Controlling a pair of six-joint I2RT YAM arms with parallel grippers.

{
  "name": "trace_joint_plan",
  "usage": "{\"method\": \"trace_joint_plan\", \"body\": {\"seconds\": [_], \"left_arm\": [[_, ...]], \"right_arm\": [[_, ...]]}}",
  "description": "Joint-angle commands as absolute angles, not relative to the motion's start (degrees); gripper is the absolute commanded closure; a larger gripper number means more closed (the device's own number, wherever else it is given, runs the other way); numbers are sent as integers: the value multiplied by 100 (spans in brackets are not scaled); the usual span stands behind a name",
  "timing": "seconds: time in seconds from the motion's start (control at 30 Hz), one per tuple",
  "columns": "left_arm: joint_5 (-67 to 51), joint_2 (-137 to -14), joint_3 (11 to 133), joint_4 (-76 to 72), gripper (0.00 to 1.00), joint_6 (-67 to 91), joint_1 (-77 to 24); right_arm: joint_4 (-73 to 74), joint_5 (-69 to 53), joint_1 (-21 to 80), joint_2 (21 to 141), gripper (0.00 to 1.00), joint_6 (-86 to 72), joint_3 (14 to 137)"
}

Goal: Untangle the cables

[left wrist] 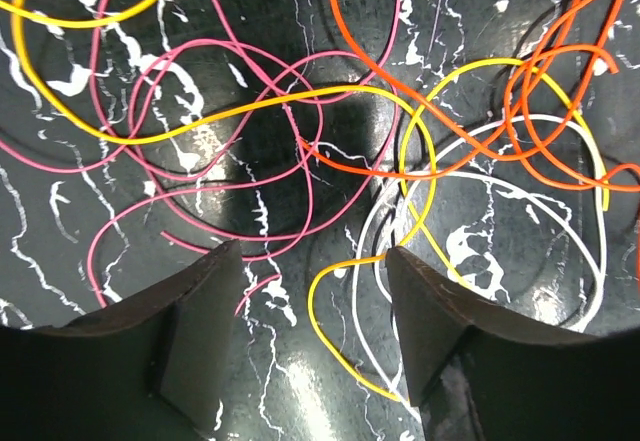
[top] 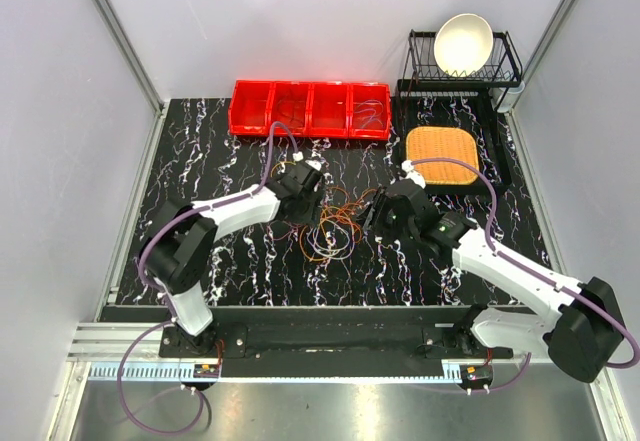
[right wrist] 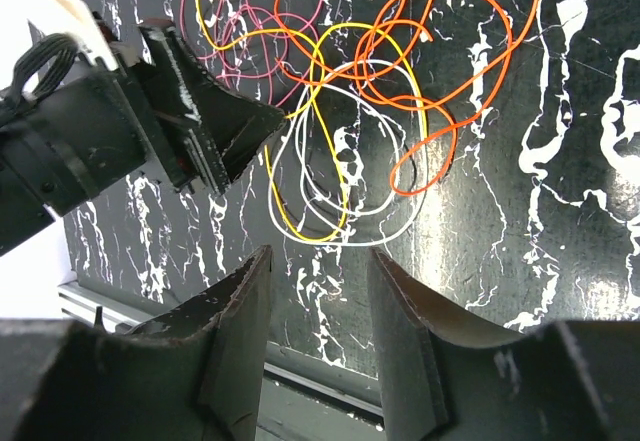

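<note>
Black marbled table (top: 240, 251) carries the cables (top: 335, 223), knotted at mid-frame between both arms. Left gripper (left wrist: 310, 261) and right gripper (right wrist: 320, 256) hang open, empty. Those wires look featherlight, limp and springy; I'd pinch the yellow loop (left wrist: 312, 301) at the tangle's edge.

The left gripper (left wrist: 315, 251) and right gripper (right wrist: 320, 253) are crowding the cables (top: 335, 229) from either side, jaws parted. Behind the cables, red bins (top: 310, 109) are walling off the far edge. In front of the cables, bare table (top: 340, 283) is lying open for a pass.
</note>
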State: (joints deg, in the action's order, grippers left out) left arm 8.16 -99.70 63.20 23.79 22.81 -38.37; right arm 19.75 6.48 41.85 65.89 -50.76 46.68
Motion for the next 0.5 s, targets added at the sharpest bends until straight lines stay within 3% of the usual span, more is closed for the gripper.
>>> {"method": "trace_joint_plan", "body": {"seconds": [0.0,0.13,0.17,0.3,0.47], "left_arm": [[703,-10160,6557,2092,42,2215,-3867],[650,-10178,6539,2118,43,2267,-3928],[659,-10099,6522,2118,35,2276,-3937],[790,-9809,6495,2241,24,2294,-3964],[835,-9413,6434,2417,24,2294,-3973]], "right_arm": [[1951,694,4140,6671,52,-4974,4737],[1951,712,4131,6689,52,-4975,4720],[1951,729,4140,6688,52,-4975,4720],[1942,729,4131,6715,52,-4983,4702],[1872,668,4131,6794,52,-4983,4720]]}}
